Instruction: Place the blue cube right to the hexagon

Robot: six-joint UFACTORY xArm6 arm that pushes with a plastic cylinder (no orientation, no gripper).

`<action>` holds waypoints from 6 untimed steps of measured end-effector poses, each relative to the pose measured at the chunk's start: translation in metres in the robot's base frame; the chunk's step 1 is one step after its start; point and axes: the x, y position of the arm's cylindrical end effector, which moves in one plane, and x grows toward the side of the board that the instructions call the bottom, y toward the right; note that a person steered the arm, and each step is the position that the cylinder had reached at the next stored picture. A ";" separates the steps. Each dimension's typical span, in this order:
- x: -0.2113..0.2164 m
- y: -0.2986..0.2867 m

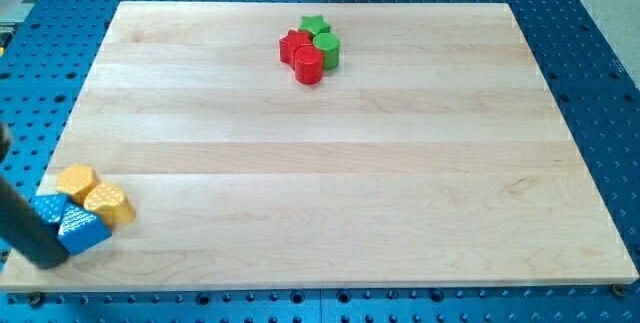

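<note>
We read no writing or labels anywhere. Our rod has no fingers to spread or press together; my tip rests at the desk's bottom-left corner, touching the blue cube on its left side. The yellow hexagon sits just above that cube, beside another yellow block.

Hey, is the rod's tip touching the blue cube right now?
Touching. In the camera view, my tip sits against the left side of the blue cube at the board's bottom left, with no wood showing between them.
</note>
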 end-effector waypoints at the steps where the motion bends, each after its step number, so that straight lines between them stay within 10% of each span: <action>1: -0.012 0.009; 2: 0.028 -0.036; 6: -0.131 0.071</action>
